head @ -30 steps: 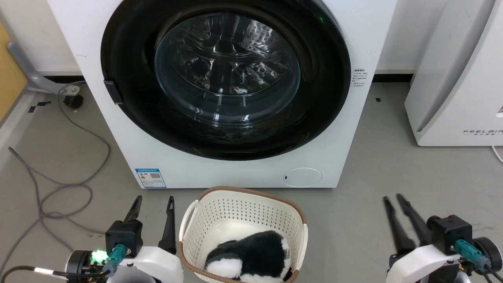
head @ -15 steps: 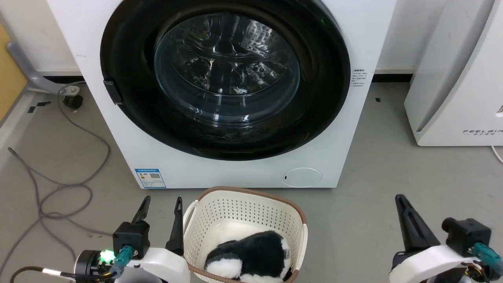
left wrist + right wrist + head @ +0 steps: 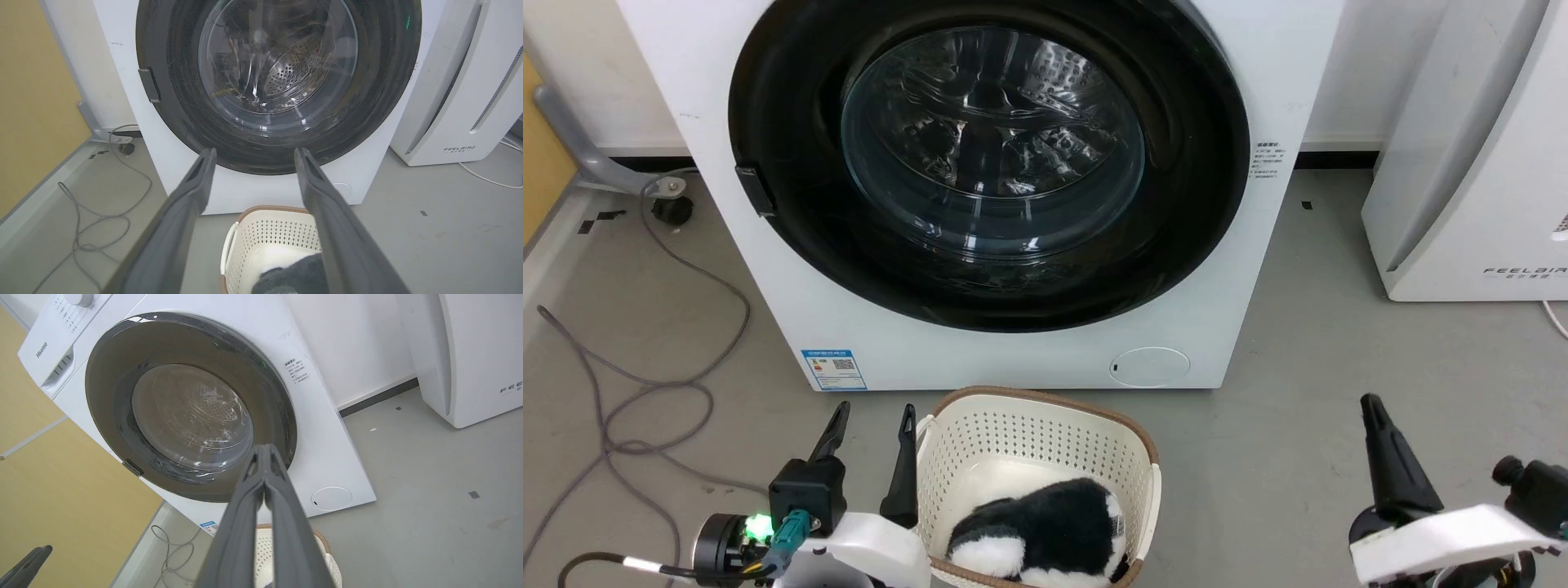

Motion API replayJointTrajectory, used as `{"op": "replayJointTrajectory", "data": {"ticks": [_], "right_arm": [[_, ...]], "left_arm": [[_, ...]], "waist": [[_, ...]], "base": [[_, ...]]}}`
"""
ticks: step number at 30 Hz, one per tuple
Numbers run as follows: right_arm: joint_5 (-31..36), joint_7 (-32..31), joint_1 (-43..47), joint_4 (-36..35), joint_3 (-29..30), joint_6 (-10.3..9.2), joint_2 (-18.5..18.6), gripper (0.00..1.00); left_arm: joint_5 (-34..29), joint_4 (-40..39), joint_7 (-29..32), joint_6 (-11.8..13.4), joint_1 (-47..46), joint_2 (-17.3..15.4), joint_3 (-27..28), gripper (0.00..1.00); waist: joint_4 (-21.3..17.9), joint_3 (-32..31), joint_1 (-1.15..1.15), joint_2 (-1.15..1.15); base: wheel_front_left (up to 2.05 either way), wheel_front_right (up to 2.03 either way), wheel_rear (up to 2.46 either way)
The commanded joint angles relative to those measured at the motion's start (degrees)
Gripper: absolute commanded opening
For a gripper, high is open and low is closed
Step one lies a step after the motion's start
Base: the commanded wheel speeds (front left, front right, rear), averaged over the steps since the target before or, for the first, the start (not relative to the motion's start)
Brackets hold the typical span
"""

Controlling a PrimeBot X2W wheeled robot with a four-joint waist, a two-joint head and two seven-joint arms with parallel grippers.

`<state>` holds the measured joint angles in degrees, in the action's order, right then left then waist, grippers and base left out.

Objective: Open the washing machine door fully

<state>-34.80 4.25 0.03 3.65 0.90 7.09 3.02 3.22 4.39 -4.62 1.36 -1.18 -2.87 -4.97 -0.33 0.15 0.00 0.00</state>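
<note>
From where I stand, nothing of the job is done yet. The washing machine door (image 3: 988,155) fills the upper middle of the head view. It sits flush in the white front of the washing machine (image 3: 1013,359), with no gap at its rim that I can make out. Through the glass you can see the steel drum behind it.

The left claw (image 3: 874,407) is at the lower left of the head view, just beside the wall of the laundry basket (image 3: 1037,425). Its two fingers stand apart, with nothing between them. In its own wrist view the left claw (image 3: 253,153) points at the lower rim of the door (image 3: 278,61), well short of touching it.

The right claw (image 3: 1372,404) is at the lower right, over bare floor. In the right wrist view it (image 3: 264,447) has its fingers pressed together, empty, aimed towards the door (image 3: 188,408) from a distance.

A small dark tab (image 3: 754,189) sits on the door's left edge. I'd guess that is where it has to be caught, though I can't say whether it is a handle or a hinge.

So the whole task is left: reach in, release the door and swing it right round. The basket, with a black-and-white plush toy (image 3: 1045,531) in it, stands close before the machine. It may get in the way of the swing.
</note>
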Motion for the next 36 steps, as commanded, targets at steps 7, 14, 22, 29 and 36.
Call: {"op": "replayJointTrajectory", "data": {"ticks": [7, 14, 22, 29, 36], "right_arm": [[-10.13, 1.41, -4.49, 2.12, 0.98, 0.16, 0.71, 0.0], [-20.8, 2.27, -10.08, 5.09, 1.08, 0.18, 2.82, 0.0], [-31.11, 3.13, -17.69, 9.83, 0.08, 0.21, 6.19, 0.0], [-41.2, 3.15, -26.88, 14.81, -3.16, 0.23, 10.62, 0.0], [-53.68, 2.49, -41.16, 22.54, -10.88, 0.26, 17.29, 0.0]], "left_arm": [[0.85, 0.86, -1.27, 0.51, -1.38, -0.32, -1.06, 1.0], [1.42, 1.02, -2.11, 0.92, -2.2, -0.47, -1.72, 1.0], [1.73, 0.96, -2.96, 1.32, -3.56, -0.57, -2.46, 1.0], [1.86, 0.76, -3.8, 1.64, -5.08, -0.75, -3.12, 1.0], [1.87, 0.18, -4.88, 2.06, -7.45, -0.99, -3.99, 1.0]], "waist": [[-0.02, 0.48, 0.0, 0.0], [-0.19, 1.58, 0.0, 0.0], [-0.17, 3.45, 0.0, 0.0], [0.04, 5.71, 0.0, 0.0], [0.35, 9.34, 0.0, 0.0]], "base": [[0.0, 0.0, 0.0], [0.0, 0.0, 0.0], [0.0, 0.0, 0.0], [0.0, 0.0, 0.0], [0.0, 0.0, 0.0]]}}
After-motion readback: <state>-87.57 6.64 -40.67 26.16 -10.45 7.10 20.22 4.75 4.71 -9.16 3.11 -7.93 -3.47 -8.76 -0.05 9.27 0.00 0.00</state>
